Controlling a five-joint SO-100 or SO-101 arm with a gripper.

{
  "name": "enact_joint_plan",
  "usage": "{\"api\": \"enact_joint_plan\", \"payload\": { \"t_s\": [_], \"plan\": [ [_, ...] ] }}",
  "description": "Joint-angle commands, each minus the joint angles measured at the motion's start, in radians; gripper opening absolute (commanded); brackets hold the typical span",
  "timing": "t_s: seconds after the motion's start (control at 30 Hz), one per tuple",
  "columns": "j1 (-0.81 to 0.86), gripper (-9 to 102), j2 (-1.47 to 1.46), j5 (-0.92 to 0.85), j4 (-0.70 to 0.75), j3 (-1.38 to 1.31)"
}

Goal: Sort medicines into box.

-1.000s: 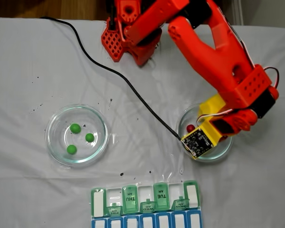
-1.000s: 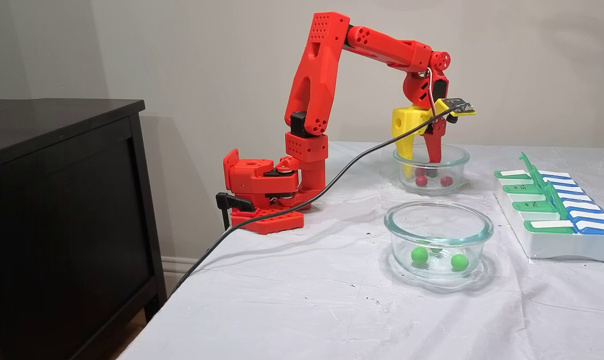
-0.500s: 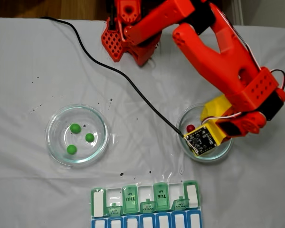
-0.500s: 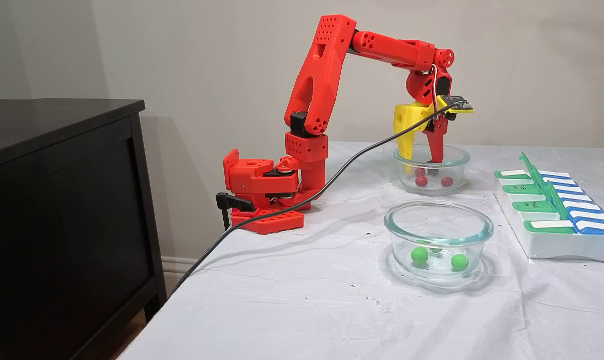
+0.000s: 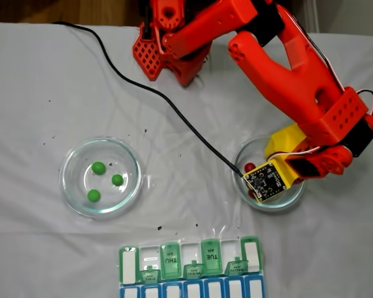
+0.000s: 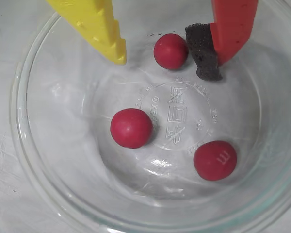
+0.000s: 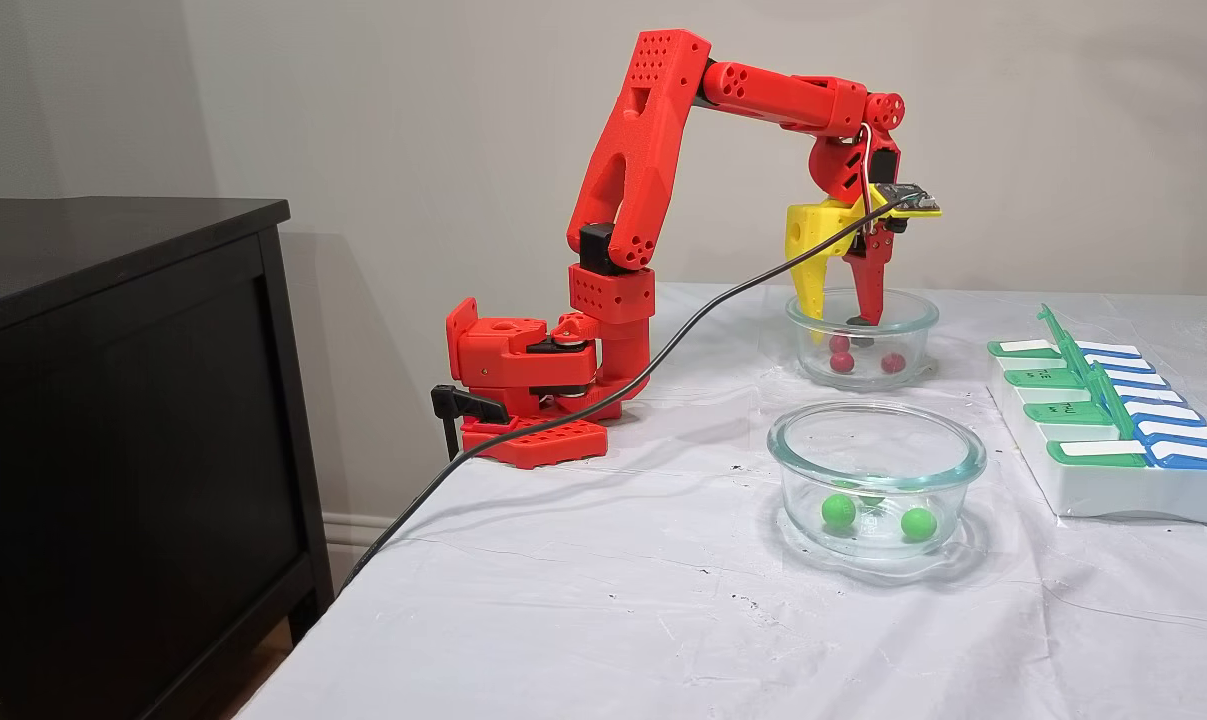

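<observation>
Three dark red medicines lie in a round glass dish (image 6: 34, 160): one (image 6: 170, 51) at the top, one (image 6: 131, 127) in the middle, one (image 6: 215, 160) at the lower right. My gripper (image 6: 167, 60) is open and reaches down into this dish, its yellow finger (image 6: 106, 34) left of the top pill and its red finger's black foam pad (image 6: 202, 56) right beside it. From the side, the gripper (image 7: 843, 326) hangs just above the red pills (image 7: 842, 362). Three green medicines (image 5: 98, 167) lie in another glass dish (image 5: 101, 141). The box (image 5: 189, 267) sits at the table's front edge, several green lids raised.
A black cable (image 5: 149, 93) runs from the wrist camera board (image 5: 265, 181) across the white tablecloth. The arm's red base (image 7: 523, 385) stands at the back. A dark cabinet (image 7: 113, 400) stands beside the table. Small black specks dot the cloth.
The gripper has shifted a little further over the red-pill dish. It stays open. Pills and box have not moved.
</observation>
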Motion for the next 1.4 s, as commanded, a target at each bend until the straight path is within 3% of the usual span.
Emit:
{"api": "enact_joint_plan", "payload": {
  "t_s": [0.0,0.2,0.43,0.67,0.87,1.03,1.37],
  "plan": [
    [-0.038,25,0.021,0.006,-0.014,-0.054],
    [-0.041,25,0.015,0.009,-0.015,-0.049],
    [-0.032,9,0.006,0.031,-0.017,-0.049],
    [-0.032,1,-0.002,0.041,-0.015,-0.048],
    [-0.025,0,0.000,0.041,-0.018,-0.054],
    [-0.026,18,-0.020,0.009,0.015,-0.103],
    [-0.011,31,-0.077,-0.012,0.107,-0.255]
  ]
}}
